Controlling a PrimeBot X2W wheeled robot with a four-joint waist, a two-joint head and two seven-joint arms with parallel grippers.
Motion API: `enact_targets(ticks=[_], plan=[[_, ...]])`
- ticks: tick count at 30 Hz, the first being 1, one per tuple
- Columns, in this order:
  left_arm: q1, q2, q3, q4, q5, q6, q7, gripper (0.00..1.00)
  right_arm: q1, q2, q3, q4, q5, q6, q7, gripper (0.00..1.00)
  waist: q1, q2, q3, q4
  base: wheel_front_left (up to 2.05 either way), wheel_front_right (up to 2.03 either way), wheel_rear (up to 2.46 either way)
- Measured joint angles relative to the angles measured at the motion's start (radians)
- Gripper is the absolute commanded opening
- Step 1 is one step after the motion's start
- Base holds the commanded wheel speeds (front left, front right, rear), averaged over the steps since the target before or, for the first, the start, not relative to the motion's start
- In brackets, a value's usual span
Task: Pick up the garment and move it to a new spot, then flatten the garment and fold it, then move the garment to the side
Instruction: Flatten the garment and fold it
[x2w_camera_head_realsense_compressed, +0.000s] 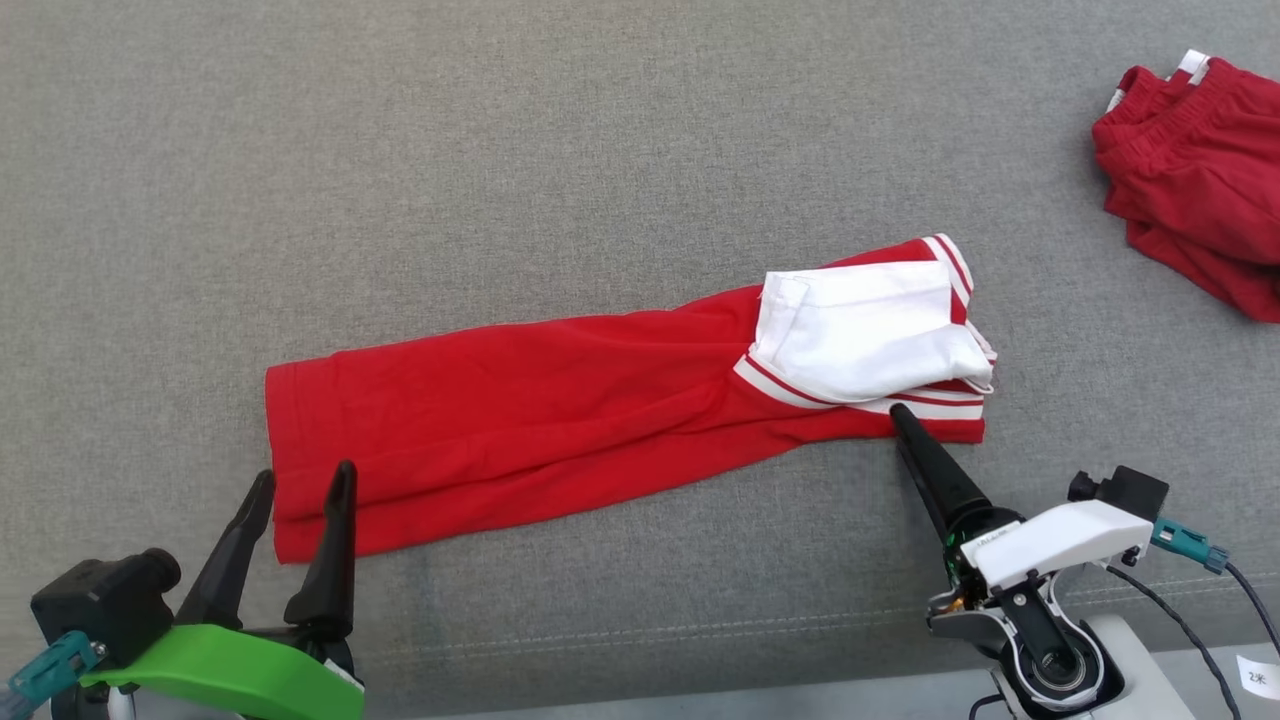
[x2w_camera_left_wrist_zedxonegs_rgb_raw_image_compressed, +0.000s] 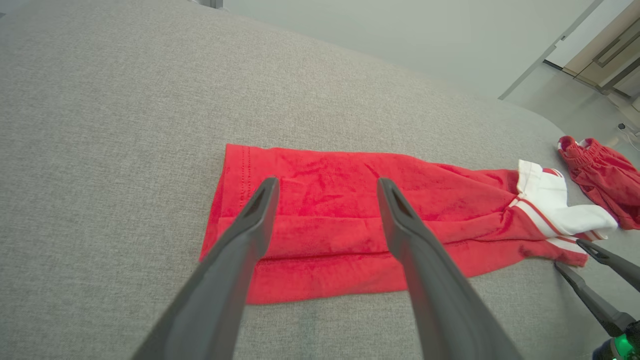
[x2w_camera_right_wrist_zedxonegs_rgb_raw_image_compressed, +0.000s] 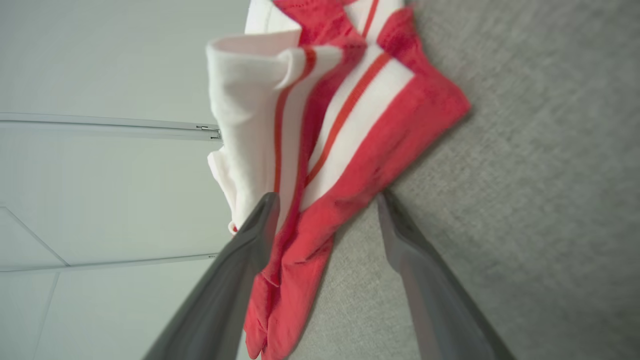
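The right tool (x2w_camera_right_wrist_zedxonegs_rgb_raw_image_compressed: 326, 196) is spread and turned on its side, with the striped edge of the red garment (x2w_camera_head_realsense_compressed: 560, 400) set between its jaws but not pinched. The left tool (x2w_camera_head_realsense_compressed: 305, 472) is likewise spread at the garment's opposite end. The garment is laid out long on the grey bench (x2w_camera_head_realsense_compressed: 600, 130). If only the upper layer is caught, the layers may be pulled apart, and the loose white flap (x2w_camera_head_realsense_compressed: 860, 330) may be dragged askew.

— How many garments are lying on the grey cushion (x2w_camera_head_realsense_compressed: 600, 150)?
— Two: one red-and-white garment (x2w_camera_head_realsense_compressed: 560, 420) mid-surface, one pair of red shorts (x2w_camera_head_realsense_compressed: 1195, 170) at the far right corner.
— Grippers?
— Two are showing along the near edge: left gripper (x2w_camera_head_realsense_compressed: 305, 473), right gripper (x2w_camera_left_wrist_zedxonegs_rgb_raw_image_compressed: 570, 254).
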Motion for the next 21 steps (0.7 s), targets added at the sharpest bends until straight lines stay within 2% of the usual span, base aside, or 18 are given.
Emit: enact_targets(ticks=[3,10,21], plan=[[0.004,-0.002,-0.011,0.001,0.003,0.0,0.0,1.0,0.0,-0.014,-0.013,-0.001,-0.01,0.0,-0.005,1.0,0.0,0.0,0.001,-0.002,0.0,0.0,0.0],[0.008,-0.007,-0.026,0.009,0.01,0.003,0.0,1.0,-0.005,-0.098,-0.033,-0.013,-0.056,0.0,-0.011,1.0,0.0,0.0,-0.001,-0.009,0.0,0.0,0.0],[0.009,-0.01,-0.054,0.016,0.017,0.002,0.003,1.0,-0.025,-0.109,-0.019,-0.026,-0.051,0.0,-0.012,1.0,0.0,0.0,-0.002,-0.01,0.0,0.0,0.0]])
